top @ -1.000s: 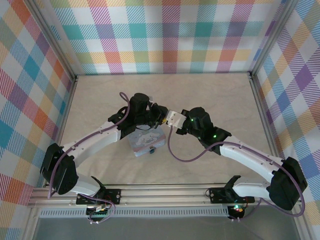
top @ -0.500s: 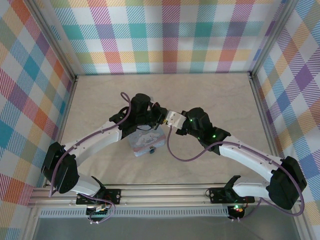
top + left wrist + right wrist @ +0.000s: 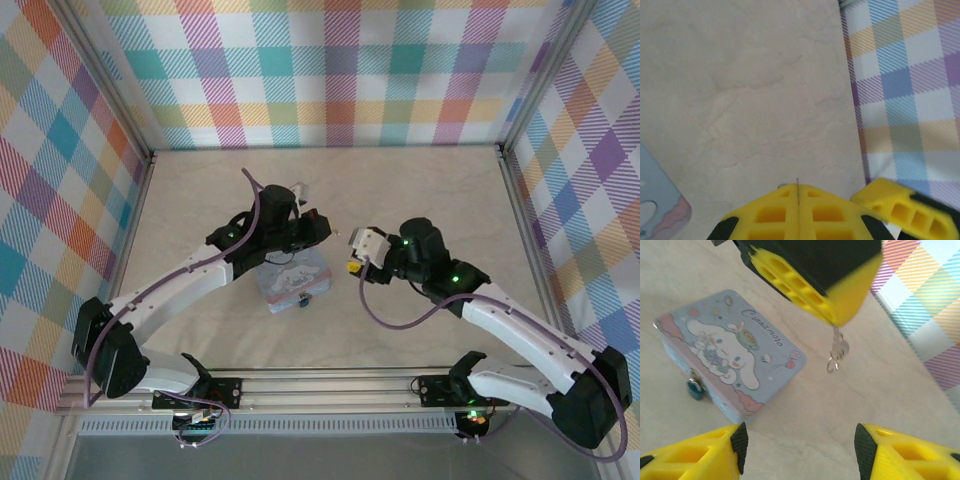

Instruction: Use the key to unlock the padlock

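Observation:
The key [image 3: 838, 348] is a small silver key with a ring, hanging from the tips of my left gripper [image 3: 797, 188], which is shut on it. In the left wrist view just a thin edge of the key [image 3: 797, 181] pokes out between the yellow fingers. The padlock [image 3: 695, 388], tiny and blue, hangs on the front of the pale blue cartoon tin [image 3: 730, 352]; from above the padlock [image 3: 303, 303] sits at the tin's near side. My right gripper [image 3: 800, 442] is open, empty, a little to the right of the key and above the table.
The tin [image 3: 293, 280] lies mid-table below my left gripper [image 3: 322, 226], with my right gripper [image 3: 352, 262] to its right. Plaid walls [image 3: 340, 70] close the back and both sides. Bare marble tabletop [image 3: 430, 190] stretches behind and to the right.
My right gripper has opened and drawn back to the right, away from my left gripper. The left gripper stays shut, holding the key.

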